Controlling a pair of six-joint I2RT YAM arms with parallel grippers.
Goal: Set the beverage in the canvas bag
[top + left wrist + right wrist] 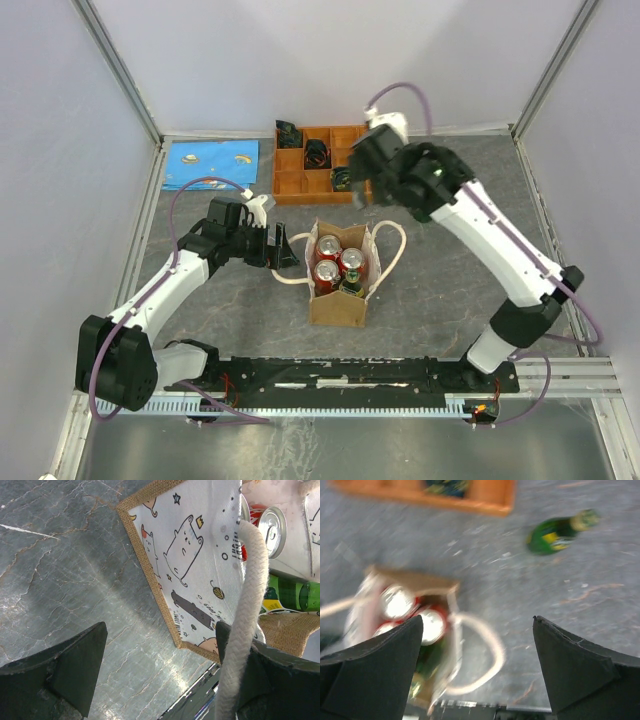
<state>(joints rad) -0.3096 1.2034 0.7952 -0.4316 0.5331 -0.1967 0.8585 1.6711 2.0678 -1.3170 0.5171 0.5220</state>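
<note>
- at the left gripper (161, 626): spread wide, clamped on nothing, with one cream rope handle (247, 580) draped across the inner face of the finger (280, 675) nearest the bag's mouth.
- just past those fingertips: the printed side of the canvas bag (195, 565), cartoon animals on white cloth, burlap trim along its edge.
- seen from above: low beside the bag's left side, very close to it.
- at the right gripper (477, 617): likewise wide apart and empty, hanging above the tabletop (440, 300) by the near rim of the orange tray (290, 185), beyond the bag; wrist view blurred.
- midway between the left and right edges, closer to the near edge than the far one: the canvas bag, upright, mouth open.
- inside it: three red cans (350, 259), silver tops up, and a green bottle (352, 285) in the near right corner.
- spilling out to the bag's right: a second rope handle (400, 250), looped on the tabletop.
- outside the bag, upright near the tray's corner: a loose green bottle (555, 532), visible from the right wrist and partly from above.
- against the far edge, about the middle: the orange tray, small dark items in some compartments.
- flat in the far left corner: a blue card (210, 163).
</note>
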